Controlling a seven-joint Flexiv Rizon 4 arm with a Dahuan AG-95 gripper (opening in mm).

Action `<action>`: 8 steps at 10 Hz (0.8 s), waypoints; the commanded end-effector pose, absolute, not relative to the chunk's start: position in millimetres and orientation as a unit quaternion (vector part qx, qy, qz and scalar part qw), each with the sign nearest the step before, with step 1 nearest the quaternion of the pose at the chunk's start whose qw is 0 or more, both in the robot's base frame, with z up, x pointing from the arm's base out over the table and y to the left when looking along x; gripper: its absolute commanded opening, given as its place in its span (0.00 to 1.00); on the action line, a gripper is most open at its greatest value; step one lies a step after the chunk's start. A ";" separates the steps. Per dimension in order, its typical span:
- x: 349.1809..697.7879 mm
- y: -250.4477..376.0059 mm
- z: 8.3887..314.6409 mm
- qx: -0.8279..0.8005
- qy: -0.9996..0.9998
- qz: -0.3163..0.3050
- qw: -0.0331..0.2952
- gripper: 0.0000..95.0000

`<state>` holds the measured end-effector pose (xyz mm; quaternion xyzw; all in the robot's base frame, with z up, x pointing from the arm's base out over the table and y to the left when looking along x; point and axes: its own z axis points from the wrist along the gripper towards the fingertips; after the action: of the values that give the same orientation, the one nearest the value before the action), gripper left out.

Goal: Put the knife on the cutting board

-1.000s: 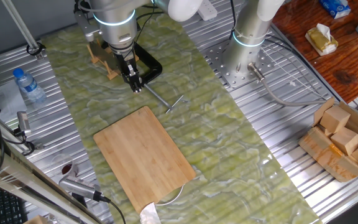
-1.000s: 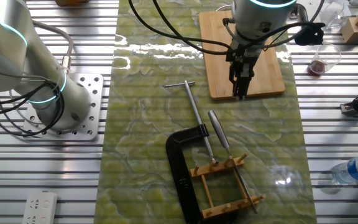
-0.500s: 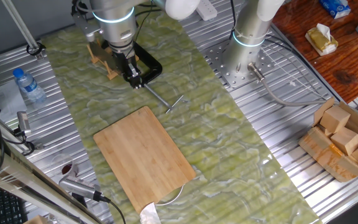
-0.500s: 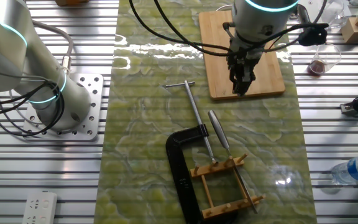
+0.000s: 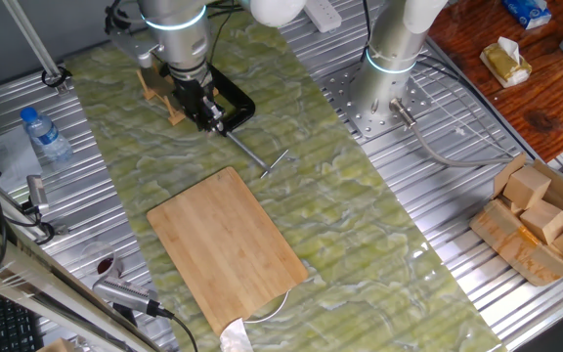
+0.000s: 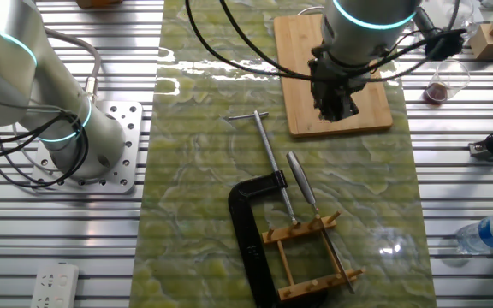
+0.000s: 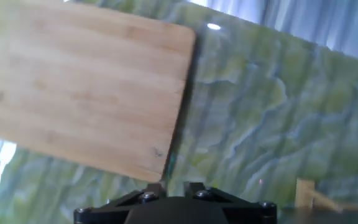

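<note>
The cutting board (image 5: pixel 228 244) lies flat on the green mat, bare; it also shows in the other fixed view (image 6: pixel 298 51) and the hand view (image 7: pixel 79 81). The knife (image 6: pixel 300 181) stands on edge in a small wooden peg rack (image 6: pixel 315 257), with its silver handle sticking out toward the board. In the one fixed view the arm hides it. My gripper (image 5: pixel 208 117) (image 6: pixel 336 109) hovers above the mat between the board and the rack. It is empty. In the hand view (image 7: pixel 174 185) only the finger stubs show, with a small gap between them.
A black C-clamp (image 6: pixel 251 231) with a long metal rod (image 6: pixel 268 150) lies beside the rack. A second arm's base (image 5: pixel 384 88) stands at the mat's edge. A water bottle (image 5: pixel 45 132), a glass cup (image 6: pixel 443 81) and a box of wooden blocks (image 5: pixel 541 220) sit off the mat.
My hand has stayed in place and turned. The knife, clamp and board have not moved.
</note>
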<state>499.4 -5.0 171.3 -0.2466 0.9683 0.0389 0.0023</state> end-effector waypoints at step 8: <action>462.9 -97.9 197.9 -0.560 0.828 0.031 -0.024 0.00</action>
<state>471.5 -76.5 195.3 -0.5201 0.8533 0.0349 -0.0163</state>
